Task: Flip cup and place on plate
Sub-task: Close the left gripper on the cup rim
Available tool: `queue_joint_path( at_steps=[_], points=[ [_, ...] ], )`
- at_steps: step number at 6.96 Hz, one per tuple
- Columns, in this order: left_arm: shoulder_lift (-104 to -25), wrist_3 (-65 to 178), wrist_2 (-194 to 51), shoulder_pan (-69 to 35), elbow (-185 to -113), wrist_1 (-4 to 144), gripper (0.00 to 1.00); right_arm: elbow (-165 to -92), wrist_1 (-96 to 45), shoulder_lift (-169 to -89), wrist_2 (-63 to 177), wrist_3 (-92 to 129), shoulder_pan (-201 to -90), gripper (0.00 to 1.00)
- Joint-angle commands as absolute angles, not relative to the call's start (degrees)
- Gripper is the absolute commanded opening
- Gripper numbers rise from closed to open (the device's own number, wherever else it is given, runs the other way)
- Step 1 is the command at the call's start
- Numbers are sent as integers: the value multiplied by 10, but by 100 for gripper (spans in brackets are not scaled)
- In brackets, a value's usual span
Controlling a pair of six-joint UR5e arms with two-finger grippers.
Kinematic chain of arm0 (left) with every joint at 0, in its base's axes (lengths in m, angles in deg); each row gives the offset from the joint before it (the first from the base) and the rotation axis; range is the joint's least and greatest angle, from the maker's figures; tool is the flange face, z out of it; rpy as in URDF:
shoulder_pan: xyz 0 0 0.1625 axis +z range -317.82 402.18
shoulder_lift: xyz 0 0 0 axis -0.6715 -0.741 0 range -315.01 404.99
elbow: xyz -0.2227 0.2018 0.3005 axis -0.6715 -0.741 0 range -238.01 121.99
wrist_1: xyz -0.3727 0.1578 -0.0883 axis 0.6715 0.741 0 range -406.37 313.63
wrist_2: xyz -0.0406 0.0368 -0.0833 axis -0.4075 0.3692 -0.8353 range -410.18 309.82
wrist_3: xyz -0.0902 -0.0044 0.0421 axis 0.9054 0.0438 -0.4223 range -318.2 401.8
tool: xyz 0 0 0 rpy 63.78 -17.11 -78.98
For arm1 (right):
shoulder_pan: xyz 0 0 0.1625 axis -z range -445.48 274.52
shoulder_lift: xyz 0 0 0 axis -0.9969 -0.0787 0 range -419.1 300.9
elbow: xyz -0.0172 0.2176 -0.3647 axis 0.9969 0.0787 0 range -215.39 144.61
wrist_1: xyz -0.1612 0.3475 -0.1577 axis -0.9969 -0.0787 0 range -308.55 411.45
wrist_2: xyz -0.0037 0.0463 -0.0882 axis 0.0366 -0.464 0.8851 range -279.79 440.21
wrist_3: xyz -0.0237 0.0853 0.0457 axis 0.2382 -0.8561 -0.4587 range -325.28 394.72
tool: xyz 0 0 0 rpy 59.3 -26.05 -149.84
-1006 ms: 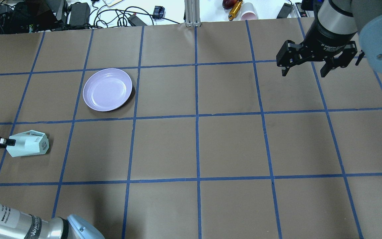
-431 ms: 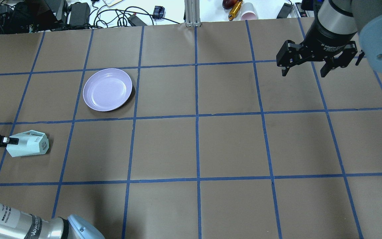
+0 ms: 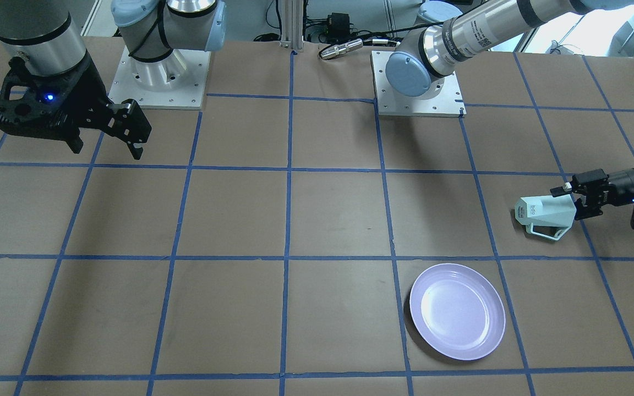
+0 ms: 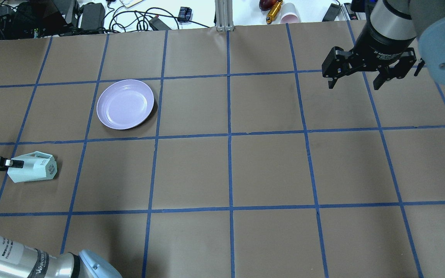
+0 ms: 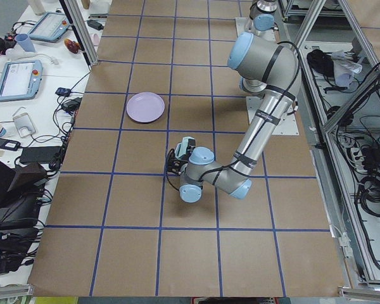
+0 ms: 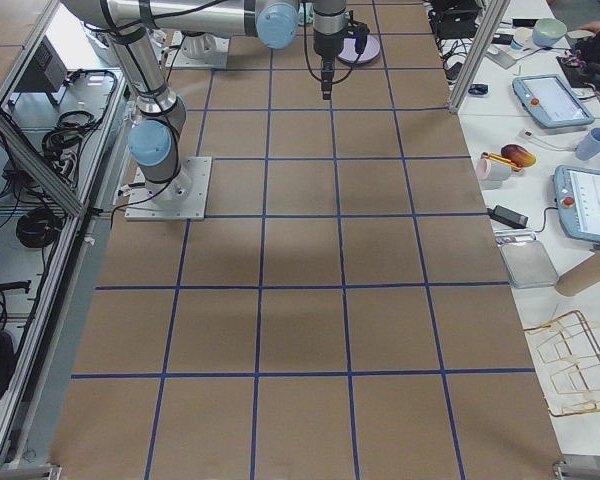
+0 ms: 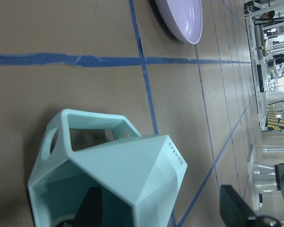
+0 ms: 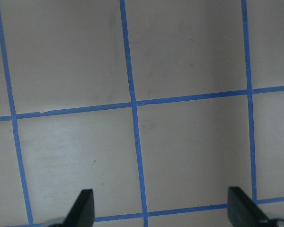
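The left gripper point(image 3: 572, 201) is sliding a little further into the cup point(image 4: 33, 168) than a second ago, while the cup itself is staying where it was. It is lying on its side on the table point(image 4: 222, 170), near the plate point(image 4: 125, 104) but apart from it, on the plate's robot side and further towards the robot's left. That likely means the grasp is being set up and the flip is not yet begun. The jaws are standing wide apart, not yet pinching. The inner finger point(image 7: 91, 210) is sitting inside the mouth and the outer finger point(image 7: 234, 205) outside the wall. The left wrist is reaching in low and level. The right gripper point(image 4: 354, 85) is hanging spread and empty, pointing down, well away from the plate.
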State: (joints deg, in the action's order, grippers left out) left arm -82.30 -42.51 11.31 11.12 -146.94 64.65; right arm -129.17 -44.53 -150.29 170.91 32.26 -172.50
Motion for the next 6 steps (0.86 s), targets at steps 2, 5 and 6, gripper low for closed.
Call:
queue_joint_path(
  at_steps=[2, 5, 6],
  points=[
    [-829, -430, 104, 112, -1464, 661, 87, -1292, -445, -1503, 1708, 323, -1725, 100],
    [-831, -433, 103, 112, -1456, 662, 60, -1292, -445, -1502, 1709, 323, -1725, 100],
    [-831, -433, 103, 112, -1456, 662, 38, -1292, -445, -1502, 1709, 323, -1725, 100]
  ],
)
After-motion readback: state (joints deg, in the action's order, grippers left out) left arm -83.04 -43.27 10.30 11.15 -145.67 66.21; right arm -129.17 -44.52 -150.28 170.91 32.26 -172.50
